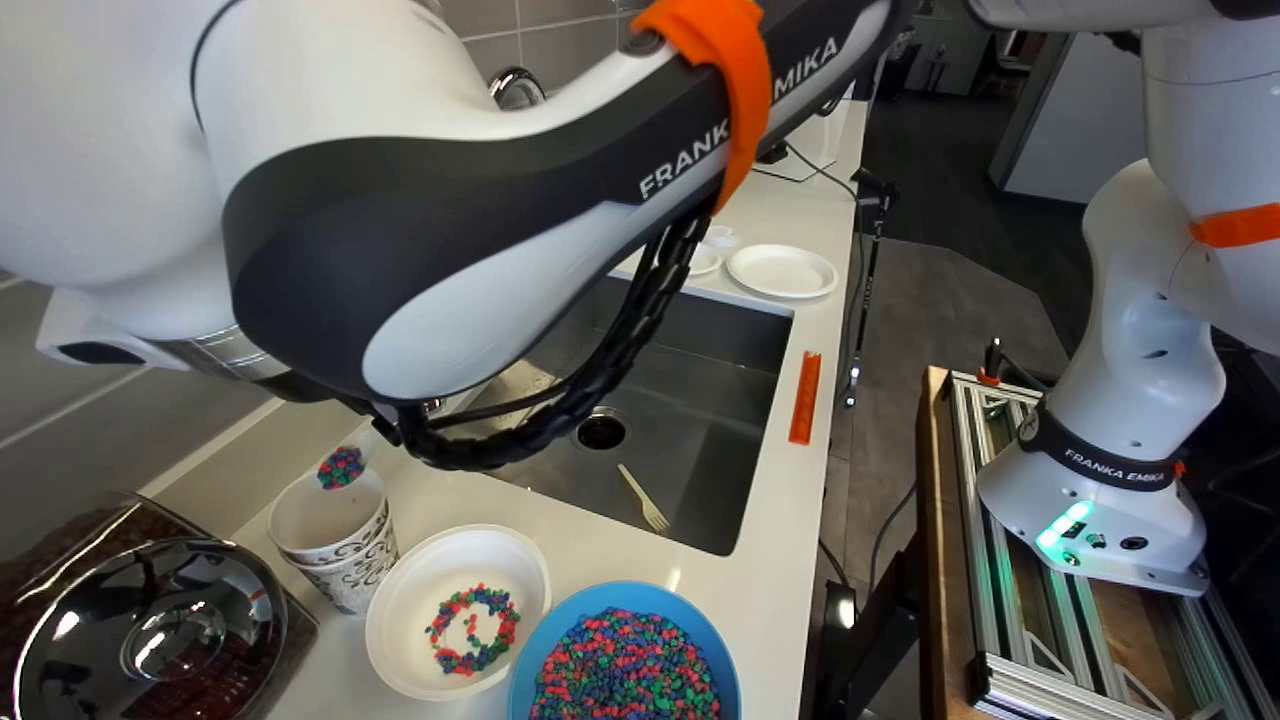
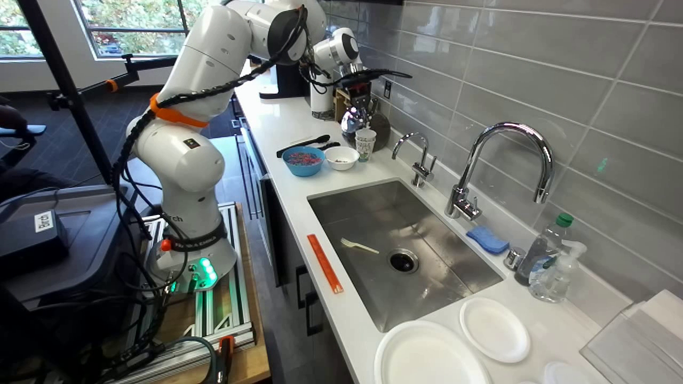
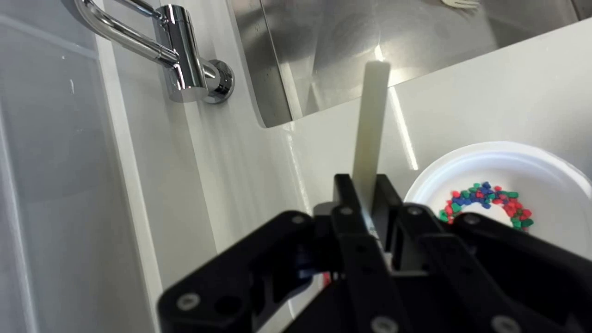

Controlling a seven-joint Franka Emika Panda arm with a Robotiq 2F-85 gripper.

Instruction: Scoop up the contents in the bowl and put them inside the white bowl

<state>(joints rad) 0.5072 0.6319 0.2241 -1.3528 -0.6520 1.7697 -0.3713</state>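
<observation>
One long counter [image 2: 299,189], w/ a robot arm [image 2: 211,61] reaching over it and a sink [image 2: 368,213] set into it. Gripper [image 3: 365,189] has its jaws pinched close, only a slim thing between the fingers. Blue bowl [image 2: 304,170] is the source & has by far the most: a broad heap of beads [image 1: 630,665], red, blue & green, so the bulk of the job is prob. yet to do. White bowl [image 1: 405,620], approx. same size, is just beside it (can't tell if rims touch) and has a thin ring of beads [image 1: 478,597] w/ a few in the middle, plenty of bare white around; a small share done, I'd say. Patterned cup [image 2: 365,145] is next to the white bowl, poss. not involved. That slim thing in the grip is a pale handle [image 3: 372,120], prob. a spoon's; working end hidden in the wrist view. Clump of beads [image 1: 341,467] shows by the cup's rim in an exterior view, prob. a spoonful on that same tool, tho no view shows the two joined, and can't tell if it's over the cup or behind it. To go, IMO: bring that load over the white bowl, tip it, then many more scoops if all of it must move.
</observation>
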